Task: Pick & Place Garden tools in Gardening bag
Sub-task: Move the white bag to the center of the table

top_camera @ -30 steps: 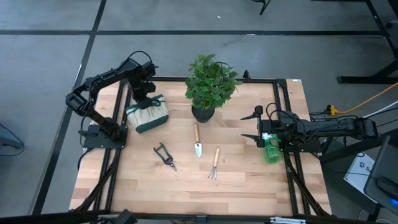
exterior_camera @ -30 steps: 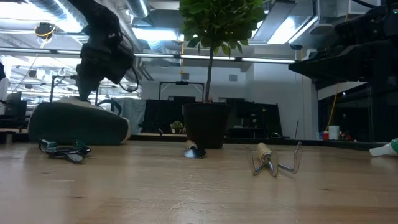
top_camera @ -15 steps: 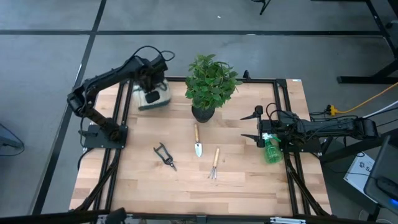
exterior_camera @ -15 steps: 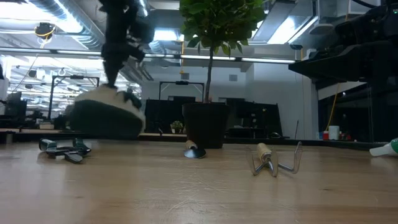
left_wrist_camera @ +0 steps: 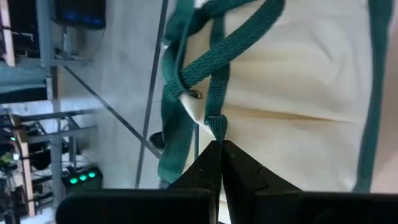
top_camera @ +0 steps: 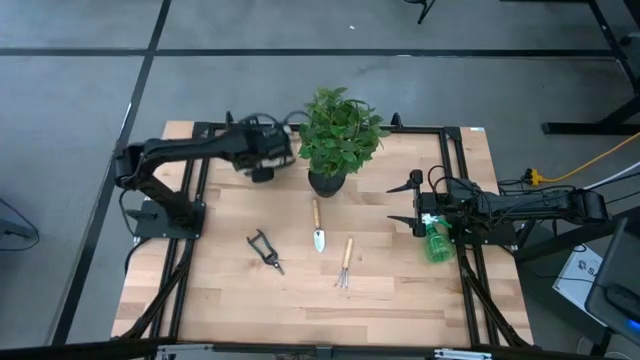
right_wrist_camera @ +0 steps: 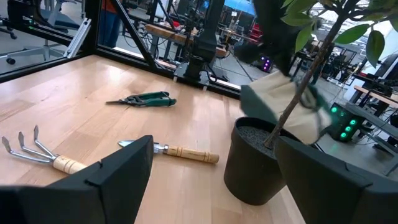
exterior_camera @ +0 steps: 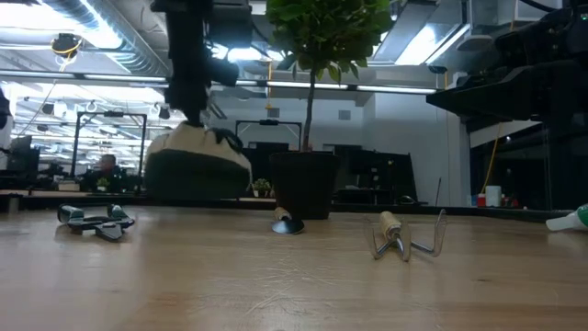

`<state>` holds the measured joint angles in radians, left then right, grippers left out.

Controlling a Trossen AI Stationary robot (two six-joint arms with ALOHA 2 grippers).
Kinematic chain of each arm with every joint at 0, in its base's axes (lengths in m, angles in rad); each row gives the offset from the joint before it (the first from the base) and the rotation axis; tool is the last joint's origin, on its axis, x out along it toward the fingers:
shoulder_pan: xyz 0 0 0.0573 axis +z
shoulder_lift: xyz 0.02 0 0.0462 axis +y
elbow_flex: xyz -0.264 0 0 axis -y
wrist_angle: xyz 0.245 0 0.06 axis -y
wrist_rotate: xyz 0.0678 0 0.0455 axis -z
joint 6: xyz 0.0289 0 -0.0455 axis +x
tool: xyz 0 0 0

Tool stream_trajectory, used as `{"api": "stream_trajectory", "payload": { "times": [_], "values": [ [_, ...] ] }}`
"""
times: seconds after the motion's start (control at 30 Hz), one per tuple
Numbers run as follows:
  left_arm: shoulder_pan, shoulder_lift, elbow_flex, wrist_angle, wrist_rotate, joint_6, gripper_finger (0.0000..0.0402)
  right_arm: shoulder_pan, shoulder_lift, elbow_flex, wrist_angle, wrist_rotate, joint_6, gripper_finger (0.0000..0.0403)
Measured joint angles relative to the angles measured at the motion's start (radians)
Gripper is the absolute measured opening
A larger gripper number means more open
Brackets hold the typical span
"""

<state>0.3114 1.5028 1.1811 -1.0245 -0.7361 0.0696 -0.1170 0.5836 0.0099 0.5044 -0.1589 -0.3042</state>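
My left gripper (top_camera: 268, 158) is shut on the gardening bag (exterior_camera: 197, 164), a beige tote with green trim. The bag hangs just left of the potted plant (top_camera: 338, 135), near the table's far edge. The pruning shears (top_camera: 264, 248), trowel (top_camera: 318, 227) and hand fork (top_camera: 345, 262) lie flat on the table's middle. The green spray bottle (top_camera: 437, 243) lies at the right edge. Just beyond it, my right gripper (top_camera: 410, 203) waits open and level. My left gripper pinches a green handle strap (left_wrist_camera: 216, 124) of the bag between its two fingertips, where the strap meets the beige side (left_wrist_camera: 298, 93). The fingers slant down from above. The bag hangs below them, clear of the table.
The plant's black pot (right_wrist_camera: 261, 162) stands right of the hanging bag, its leaves spreading above. Black frame rails (top_camera: 190, 200) run along the table's left and right sides. Bare wood lies toward the near edge.
My left gripper has lifted the bag off the table's left side. It has carried the bag toward the far edge, then right toward the plant, turning its wrist as it went. The bag, which lay on the table, now hangs clear.
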Motion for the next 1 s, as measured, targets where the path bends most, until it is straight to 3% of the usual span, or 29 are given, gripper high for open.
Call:
{"api": "stream_trajectory", "payload": {
  "times": [0.3, 0.63, 1.0],
  "values": [
    [-0.223, 0.000, -0.104, 0.028, -0.243, -0.127, 0.0003, 0.000, 0.000, 0.000, 0.000, 0.000, 0.000, 0.0341],
    [-0.302, 0.000, -0.104, 0.031, -0.265, -0.165, 0.0003, 0.000, 0.000, 0.000, -0.001, 0.000, 0.000, 0.0340],
    [-0.483, 0.000, -0.104, 0.039, -0.280, -0.164, 0.0003, 0.000, 0.000, 0.000, 0.008, 0.000, 0.000, 0.0341]
  ]
}}
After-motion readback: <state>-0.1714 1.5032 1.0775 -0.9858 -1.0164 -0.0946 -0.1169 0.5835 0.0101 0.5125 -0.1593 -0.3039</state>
